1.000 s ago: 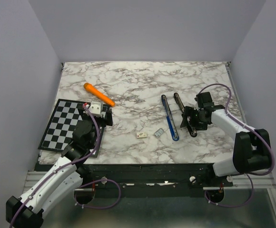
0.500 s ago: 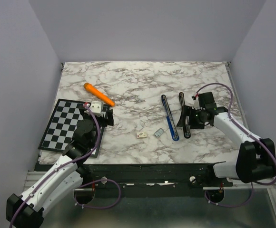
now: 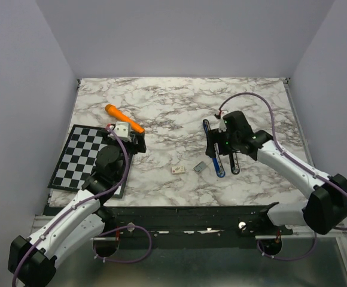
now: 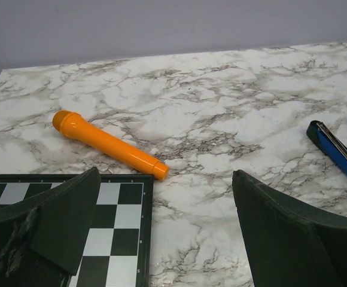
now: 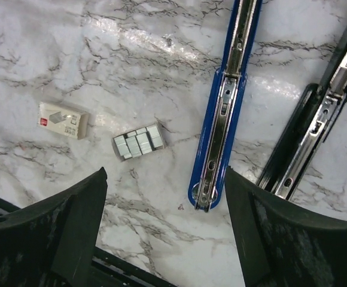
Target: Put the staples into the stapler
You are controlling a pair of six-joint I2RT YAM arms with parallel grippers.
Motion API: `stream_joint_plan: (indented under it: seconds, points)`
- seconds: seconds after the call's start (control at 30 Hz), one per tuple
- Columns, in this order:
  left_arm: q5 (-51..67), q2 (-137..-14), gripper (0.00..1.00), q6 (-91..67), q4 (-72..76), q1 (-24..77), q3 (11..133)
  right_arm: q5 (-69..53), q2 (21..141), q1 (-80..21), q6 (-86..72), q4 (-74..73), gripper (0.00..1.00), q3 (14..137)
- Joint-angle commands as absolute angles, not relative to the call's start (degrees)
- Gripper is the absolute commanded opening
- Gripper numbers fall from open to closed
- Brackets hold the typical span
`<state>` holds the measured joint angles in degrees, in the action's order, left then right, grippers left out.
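Two staplers lie opened flat on the marble table, a blue one with a metal channel (image 5: 223,113) and a black one (image 5: 314,128) to its right. Both show from above, the blue one (image 3: 219,167) and the black one (image 3: 235,164). The staples (image 5: 139,142), a small grey strip, lie left of the blue stapler and show from above too (image 3: 200,167). My right gripper (image 5: 166,179) is open and empty, hovering over the blue stapler's near end (image 3: 224,145). My left gripper (image 4: 166,179) is open and empty at the chessboard's far right corner (image 3: 135,142).
A small whitish box (image 5: 64,119) lies left of the staples (image 3: 177,169). An orange microphone (image 3: 124,118) lies beyond the chessboard (image 3: 78,160); both show in the left wrist view, the microphone (image 4: 107,143) and the board (image 4: 116,239). The table's front edge is near.
My right arm has swung left from the black stapler to above the blue stapler. The black stapler's near end has shifted closer to the blue one. My left gripper has edged forward slightly.
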<state>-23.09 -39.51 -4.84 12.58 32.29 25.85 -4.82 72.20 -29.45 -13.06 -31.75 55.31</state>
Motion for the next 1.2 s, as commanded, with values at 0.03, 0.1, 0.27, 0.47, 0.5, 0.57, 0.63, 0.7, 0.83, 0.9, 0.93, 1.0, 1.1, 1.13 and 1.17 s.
stream_joint_plan:
  seconds: [0.03, 0.1, 0.27, 0.47, 0.5, 0.57, 0.63, 0.7, 0.83, 0.9, 0.93, 1.0, 1.1, 1.13, 1.17]
  points:
    - [-23.38, -41.83, 0.99, -4.75, 15.73, 31.82, 26.81, 3.59, 81.88, -35.59, -12.22, -34.27, 0.81, 61.15]
    - [-23.29, -42.18, 0.99, -4.31, 16.17, 31.73, 26.72, 5.0, 84.45, -38.14, -11.95, -35.24, 0.77, 62.83]
    - [-23.38, -42.36, 0.99, -4.31, 16.35, 31.55, 26.63, 6.68, 93.05, -42.09, -11.34, -36.56, 0.59, 66.79]
    - [-23.64, -42.45, 0.99, -4.31, 16.44, 31.46, 26.54, 7.03, 97.64, -43.59, -10.9, -37.35, 0.39, 68.82]
    - [-23.64, -42.45, 0.99, -4.31, 16.44, 31.46, 26.63, 6.94, 98.26, -43.59, -10.81, -37.44, 0.38, 68.73]
    - [-23.38, -42.45, 0.99, -4.31, 16.44, 31.46, 26.54, 6.86, 98.7, -43.68, -10.64, -37.44, 0.38, 68.21]
    - [-23.38, -42.54, 0.99, -4.39, 16.52, 31.46, 26.63, 6.77, 99.14, -43.77, -10.46, -37.27, 0.35, 67.59]
    - [-23.38, -42.71, 0.99, -4.39, 16.44, 31.38, 26.63, 6.68, 99.32, -43.77, -10.28, -37.0, 0.34, 67.06]
    - [-23.12, -42.71, 0.99, -4.48, 16.44, 31.38, 26.54, 5.81, 99.75, -43.86, -10.11, -36.56, 0.29, 66.18]
    - [-22.94, -42.89, 0.99, -4.66, 16.44, 31.38, 26.54, 5.45, 99.93, -43.95, -9.93, -36.48, 0.28, 65.92]
    - [-22.94, -42.89, 0.99, -4.66, 16.52, 31.38, 26.54, 5.54, 100.02, -44.03, -9.93, -36.47, 0.28, 65.83]
    - [-22.68, -42.8, 0.99, -4.66, 16.44, 31.38, 26.63, 5.62, 100.46, -44.12, -9.93, -36.3, 0.28, 65.57]
    - [-22.59, -42.89, 0.99, -4.75, 16.44, 31.38, 26.54, 6.15, 100.9, -44.12, -10.02, -36.04, 0.28, 65.13]
    - [-22.67, -42.8, 0.99, -4.66, 16.35, 31.38, 26.54, 6.33, 100.9, -44.21, -10.02, -35.86, 0.28, 64.95]
    - [-22.68, -42.8, 0.99, -4.75, 16.35, 31.38, 26.46, 6.76, 101.07, -44.12, -10.02, -35.69, 0.28, 64.78]
